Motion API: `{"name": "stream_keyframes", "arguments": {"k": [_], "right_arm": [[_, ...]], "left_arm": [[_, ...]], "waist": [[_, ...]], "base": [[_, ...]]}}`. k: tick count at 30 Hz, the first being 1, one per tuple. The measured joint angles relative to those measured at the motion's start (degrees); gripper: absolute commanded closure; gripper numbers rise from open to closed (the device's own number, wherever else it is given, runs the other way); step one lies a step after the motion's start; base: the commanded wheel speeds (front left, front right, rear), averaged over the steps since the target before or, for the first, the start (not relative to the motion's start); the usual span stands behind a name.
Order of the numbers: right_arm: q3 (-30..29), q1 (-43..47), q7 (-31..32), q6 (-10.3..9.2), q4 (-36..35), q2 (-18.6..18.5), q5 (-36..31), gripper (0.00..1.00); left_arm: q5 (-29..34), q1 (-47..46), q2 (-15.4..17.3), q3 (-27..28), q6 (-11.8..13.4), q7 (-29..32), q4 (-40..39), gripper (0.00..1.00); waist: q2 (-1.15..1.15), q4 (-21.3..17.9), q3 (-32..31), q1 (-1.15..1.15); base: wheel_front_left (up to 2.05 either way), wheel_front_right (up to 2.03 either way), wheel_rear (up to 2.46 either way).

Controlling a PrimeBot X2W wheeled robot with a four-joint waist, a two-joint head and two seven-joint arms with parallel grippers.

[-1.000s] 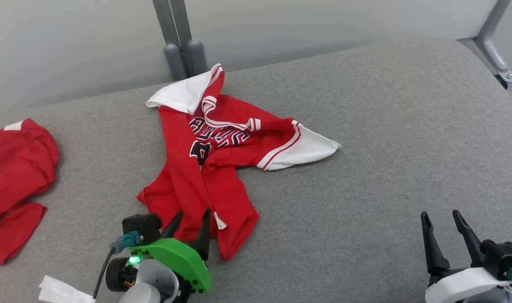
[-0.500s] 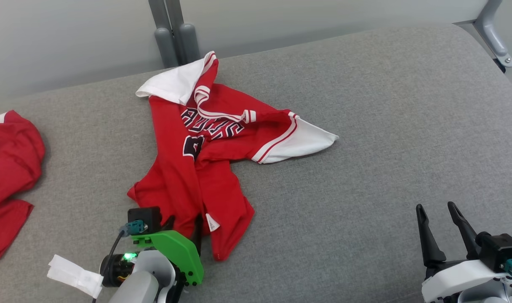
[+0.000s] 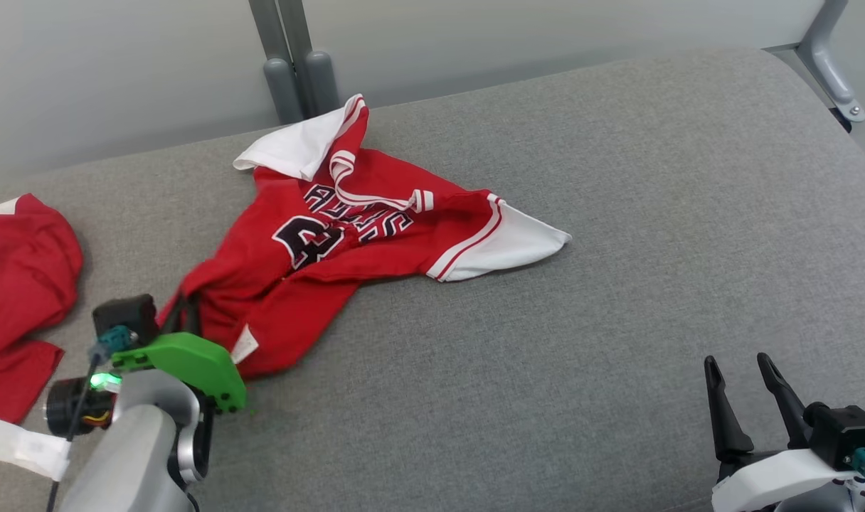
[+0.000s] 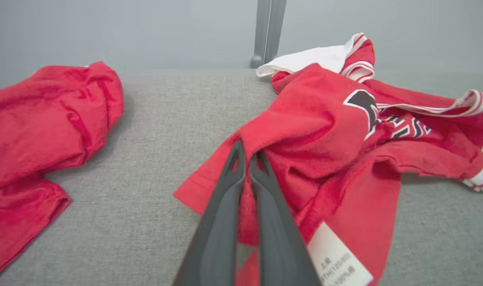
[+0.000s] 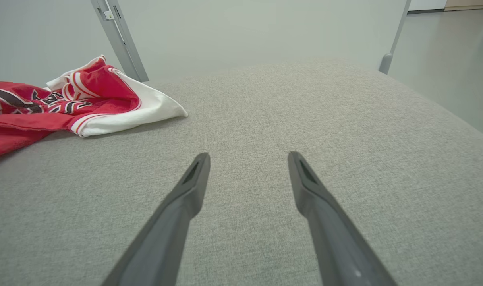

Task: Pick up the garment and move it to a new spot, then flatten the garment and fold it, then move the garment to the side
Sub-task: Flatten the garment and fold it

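**Left gripper pinched on the jersey's hem; right gripper spread and empty**

Count: two red garments, two grippers, one white care label, and one grey twin post (image 3: 297, 71) at the far edge of the grey cushion (image 3: 617, 213).

Jersey (image 3: 333, 235): red, with white sleeves and dark lettering. It lies crumpled on the cushion just in front of the post. One white sleeve is almost at the post's foot, and the body trails to the near left.

Second red garment (image 3: 20, 270): heaped well left of the post and cut off by the frame edge.

Left gripper (image 4: 248, 153): near left of the post, forearm angled in from below. The fingers are pressed together on a fold of the jersey's hem, and the cloth peaks at the tips. The care label (image 4: 337, 258) hangs just beside the fingers, its print too blurred to read.

Right gripper (image 3: 737, 363): well to the near right of the post and apart from the jersey. Its fingers are spread wide over bare cushion with nothing between them.

Hard to make out: in the head view the green wrist housing covers most of the left fingers. Folds swallow part of the jersey's lettering.
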Motion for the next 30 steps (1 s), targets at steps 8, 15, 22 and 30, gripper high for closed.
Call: {"name": "stream_keyframes", "arguments": {"k": [8, 15, 22, 30], "right_arm": [[1.2, 0.0, 0.0, 0.0, 0.7, 0.0, -0.2, 0.0], [1.0, 2.7, 0.0, 0.0, 0.7, -0.4, -0.3, 0.0], [1.9, 3.6, 0.0, 0.0, 0.3, -1.2, -0.4, 0.0], [2.6, 1.5, 0.0, 0.0, -0.1, -3.1, 0.1, 0.0]], "left_arm": [[-0.9, -0.5, 0.0, 1.4, 0.3, -2.5, 2.4, 0.0], [-4.8, 11.0, -0.3, 4.4, 1.7, -5.1, -3.9, 0.0], [-3.1, 15.7, 1.9, -0.2, 1.2, 0.3, -6.9, 0.0], [-0.2, 9.2, 3.3, -2.6, -0.5, 1.6, -3.3, 0.0]], "waist": [[0.0, 0.3, -1.2, 0.0], [0.0, 0.0, -3.5, 0.0], [0.0, 0.9, -3.4, 0.0], [0.0, 1.4, -0.5, 0.0]], "base": [[0.0, 0.0, 0.0], [0.0, 0.0, 0.0], [0.0, 0.0, 0.0], [0.0, 0.0, 0.0]]}}
